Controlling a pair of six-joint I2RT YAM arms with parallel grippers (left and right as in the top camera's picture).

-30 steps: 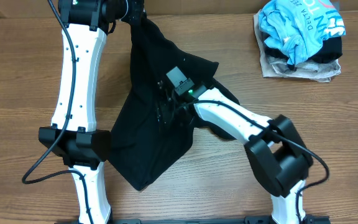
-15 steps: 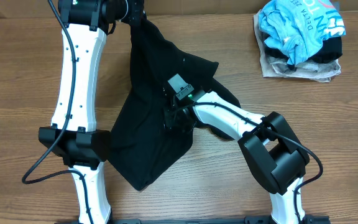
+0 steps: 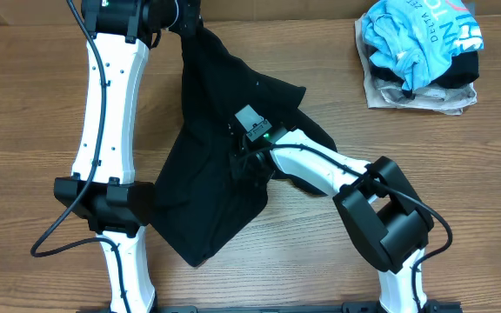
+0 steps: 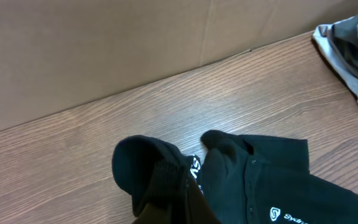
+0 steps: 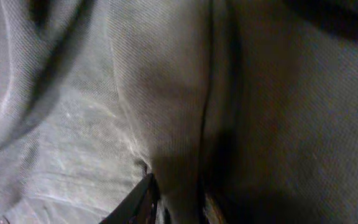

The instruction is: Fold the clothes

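Observation:
The black long-sleeved shirt (image 3: 207, 183) lies spread on the table from the far edge toward the front. My left gripper (image 3: 190, 19) is shut on its top edge at the far side; the left wrist view shows the pinched cuff-like fold (image 4: 166, 186) and the white logo (image 4: 277, 214). My right gripper (image 3: 242, 161) is pressed into the middle of the shirt and is closing on a fold of the black fabric (image 5: 179, 186), which fills the right wrist view.
At the far right a pile holds a light blue tee with white lettering (image 3: 420, 35) on dark and beige garments (image 3: 390, 91). A brown cardboard wall (image 4: 104, 43) stands behind the table's far edge.
My right gripper has shifted slightly down on the shirt, and its arm has swung closer. The left arm has not moved.

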